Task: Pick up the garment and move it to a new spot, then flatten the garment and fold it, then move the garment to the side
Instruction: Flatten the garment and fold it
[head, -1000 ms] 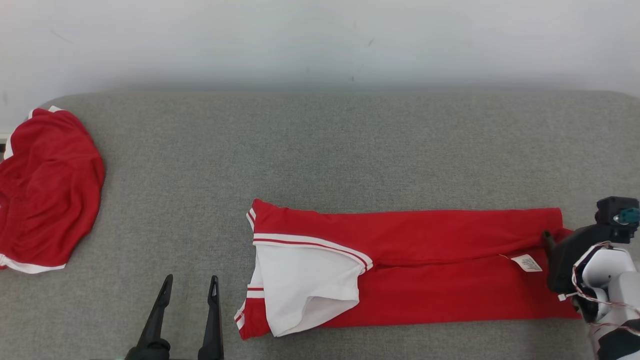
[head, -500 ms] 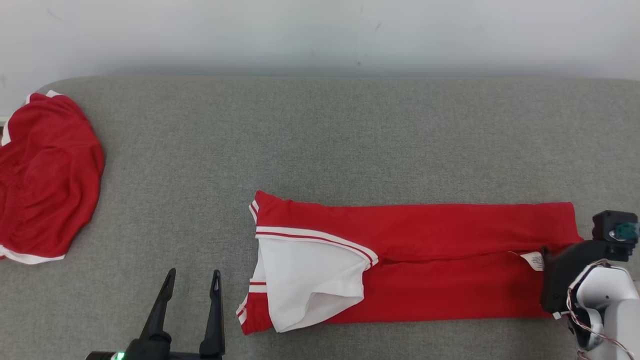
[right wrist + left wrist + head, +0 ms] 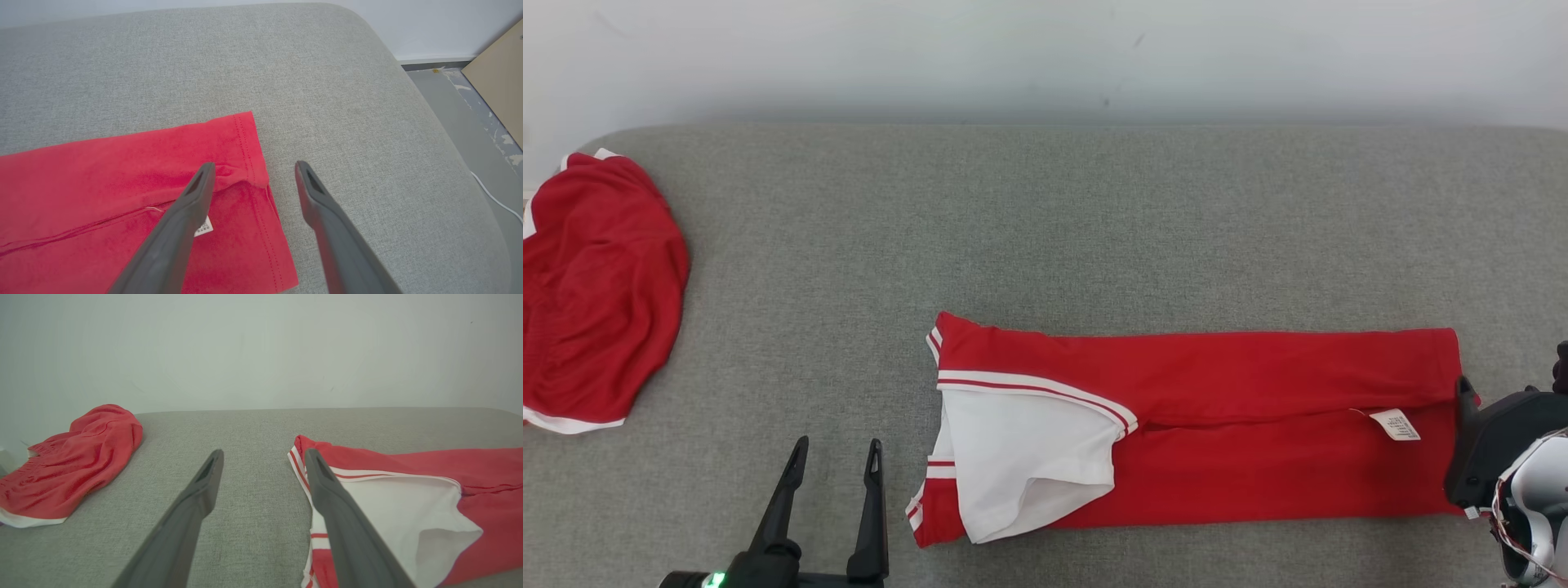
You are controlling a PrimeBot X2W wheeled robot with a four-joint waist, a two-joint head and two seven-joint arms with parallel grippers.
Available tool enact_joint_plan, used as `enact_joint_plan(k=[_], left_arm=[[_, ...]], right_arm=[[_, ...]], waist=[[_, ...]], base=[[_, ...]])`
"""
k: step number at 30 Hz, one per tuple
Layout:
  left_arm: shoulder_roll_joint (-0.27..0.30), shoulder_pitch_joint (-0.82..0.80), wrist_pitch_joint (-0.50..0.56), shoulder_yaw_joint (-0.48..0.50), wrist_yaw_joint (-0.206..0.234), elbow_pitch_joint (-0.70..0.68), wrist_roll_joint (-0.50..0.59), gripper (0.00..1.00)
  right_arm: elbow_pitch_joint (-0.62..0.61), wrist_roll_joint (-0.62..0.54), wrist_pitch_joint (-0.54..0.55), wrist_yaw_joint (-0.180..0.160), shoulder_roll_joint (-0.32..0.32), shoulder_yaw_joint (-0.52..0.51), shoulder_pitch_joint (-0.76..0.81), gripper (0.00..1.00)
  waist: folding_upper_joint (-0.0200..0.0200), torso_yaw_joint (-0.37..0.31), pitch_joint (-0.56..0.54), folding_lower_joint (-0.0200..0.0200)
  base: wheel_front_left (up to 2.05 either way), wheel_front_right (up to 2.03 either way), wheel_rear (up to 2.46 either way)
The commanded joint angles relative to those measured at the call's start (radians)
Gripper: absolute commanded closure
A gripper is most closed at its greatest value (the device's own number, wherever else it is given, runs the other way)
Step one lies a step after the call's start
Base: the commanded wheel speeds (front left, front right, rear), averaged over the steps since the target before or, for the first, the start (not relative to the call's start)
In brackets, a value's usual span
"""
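The garment (image 3: 1258, 425) is red with a white panel and striped trim, and lies folded into a long strip on the grey cushion (image 3: 1045, 229). Its right hem (image 3: 261, 196) and white label (image 3: 203, 227) lie under my right gripper (image 3: 253, 171). That gripper is open and empty, one finger above the fabric and the other above bare cushion. In the head view my right wrist (image 3: 1494, 441) sits just off the strip's right end. My left gripper (image 3: 837, 457) stands open and empty at the lower left, just left of the garment's striped end (image 3: 302, 465).
A second red garment (image 3: 596, 286) lies bunched at the cushion's far left edge, also seen as a red heap (image 3: 73, 461). A pale wall (image 3: 1045, 57) runs behind. Past the cushion's rounded right corner are grey floor (image 3: 461, 118), a tan board (image 3: 498, 73) and a white cable (image 3: 494, 198).
My right arm has drawn back to the right, off the garment's right end, uncovering the label. The head camera shifted slightly. The left gripper has stayed put.
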Motion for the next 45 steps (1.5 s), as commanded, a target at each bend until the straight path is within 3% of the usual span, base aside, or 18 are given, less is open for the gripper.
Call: enact_joint_plan(k=[1,21,33,34,35,36,37,38,45], left_arm=[[-0.004,-0.009,-0.003,0.002,-0.005,0.001,0.008,0.00],[-0.016,-0.042,-0.003,0.019,-0.034,-0.013,0.041,0.00],[-0.019,-0.060,-0.003,0.027,-0.039,-0.010,0.048,0.00],[-0.020,-0.060,-0.003,0.027,-0.039,-0.009,0.049,0.00],[-0.020,-0.060,-0.003,0.027,-0.040,-0.009,0.049,0.00],[-0.021,-0.059,-0.003,0.027,-0.040,-0.008,0.049,0.00],[-0.021,-0.059,-0.003,0.027,-0.040,-0.007,0.049,0.00],[-0.022,-0.059,-0.003,0.028,-0.040,-0.006,0.048,0.00],[-0.023,-0.049,-0.003,0.034,-0.036,-0.001,0.048,0.00]], right_arm=[[0.005,-0.008,-0.009,-0.002,0.006,-0.004,-0.006,0.00],[0.243,-0.074,-0.042,-0.002,0.001,-0.116,-0.132,0.00],[0.401,0.014,-0.007,-0.002,-0.020,-0.072,-0.167,0.00],[0.411,0.022,0.005,-0.001,-0.018,-0.065,-0.164,0.09],[0.417,0.030,0.012,0.001,-0.017,-0.057,-0.162,0.35],[0.420,0.040,0.018,0.001,-0.016,-0.053,-0.160,0.73],[0.420,0.045,0.020,0.000,-0.018,-0.050,-0.158,0.95],[0.418,0.054,0.018,0.000,-0.020,-0.047,-0.157,1.00],[0.353,0.023,-0.078,-0.003,-0.049,-0.148,-0.179,1.00]], waist=[[0.0000,-0.003,0.003,0.0000],[0.0000,0.021,0.097,0.0000],[0.0000,0.019,0.121,0.0000],[0.0000,0.019,0.121,0.0000],[0.0000,0.019,0.121,0.0000],[0.0000,0.019,0.120,0.0000],[0.0000,0.019,0.119,0.0000],[0.0000,0.019,0.117,0.0000],[0.0000,0.007,0.099,0.0000]], base=[[0.00,0.00,0.00],[0.00,0.00,0.00],[0.00,0.00,0.00],[0.00,0.00,0.00],[0.00,0.00,0.00],[0.00,0.00,0.00],[0.00,0.00,0.00],[0.00,0.00,0.00],[0.00,0.00,0.00]])
